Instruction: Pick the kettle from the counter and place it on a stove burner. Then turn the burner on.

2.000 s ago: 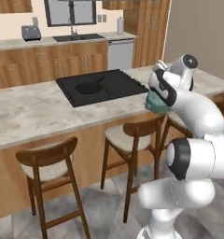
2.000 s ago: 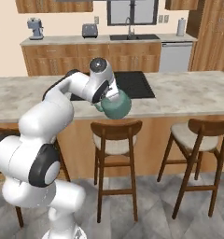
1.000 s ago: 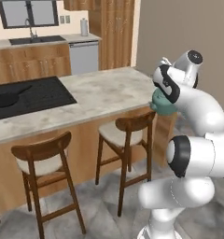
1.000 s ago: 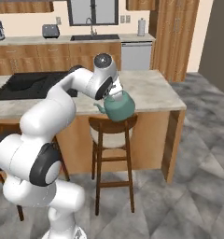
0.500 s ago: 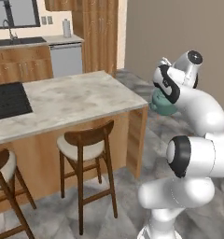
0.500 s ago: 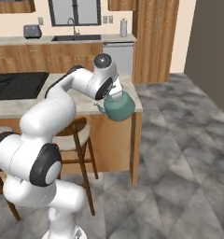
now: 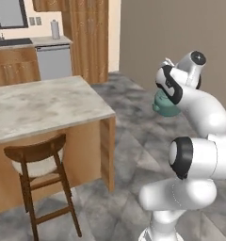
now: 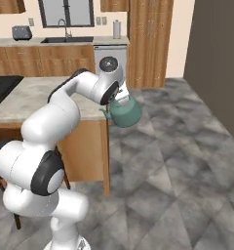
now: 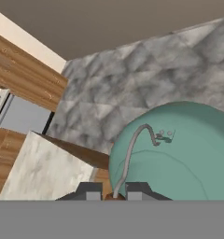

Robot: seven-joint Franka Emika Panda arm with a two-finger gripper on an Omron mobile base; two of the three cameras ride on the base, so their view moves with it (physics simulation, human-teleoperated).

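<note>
gripper (image 9: 114, 191): fingers closed tight on the thin handle, kettle (image 8: 123, 113) held | kettle: carried upright in the air over the grey floor (image 8: 187, 161), just past the end of the counter (image 7: 44, 106) | stool (image 7: 37, 157): tucked under the counter edge

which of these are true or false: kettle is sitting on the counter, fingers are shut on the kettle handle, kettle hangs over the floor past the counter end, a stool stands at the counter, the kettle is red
1. The kettle is sitting on the counter. False: it is lifted in the air, clear of the slab.
2. The fingers are shut on the kettle's handle. True.
3. The kettle hangs over the grey floor, past the counter's end. True.
4. A wooden stool stands at the counter. True.
5. The kettle is red. False: it is teal-green.
</note>
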